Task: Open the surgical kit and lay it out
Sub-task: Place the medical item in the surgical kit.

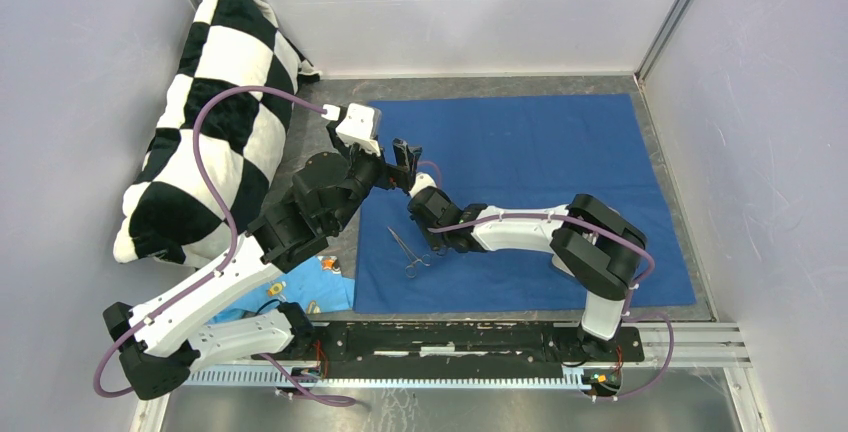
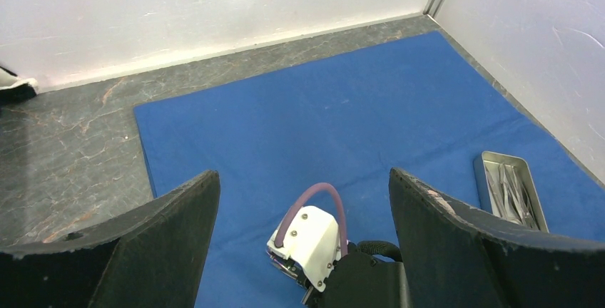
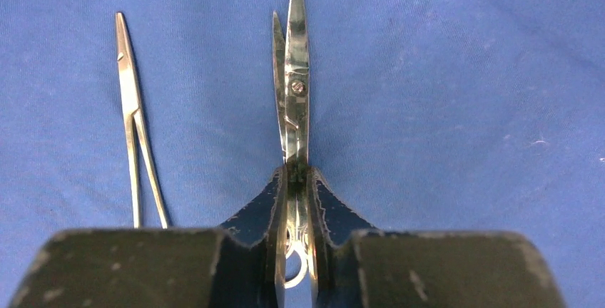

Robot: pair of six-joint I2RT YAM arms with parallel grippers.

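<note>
Dark blue cloth (image 1: 560, 152) spread open and flat over most of the grey table (image 2: 71, 158). Against the left wall, black-and-white checkered pillow (image 1: 210, 102), leaning, off the cloth. Small light blue scrap (image 1: 330, 292) at the near left corner of the cloth, partly under the left arm. Left gripper (image 2: 303, 176) above the left part of the cloth, jaws very wide, nothing between them. Right gripper (image 3: 296, 176) low over the cloth, jaws narrow and clamped on scissors (image 3: 295, 73), gripped just behind the pivot, blades nearly closed and pointing away. Steel tray (image 2: 479, 180) resting on the cloth, at the right in the left wrist view, with several thin instruments (image 2: 510, 190) inside. One slim clamp (image 3: 132, 108) lying flat on the cloth just beside the scissors, not touching them.
</note>
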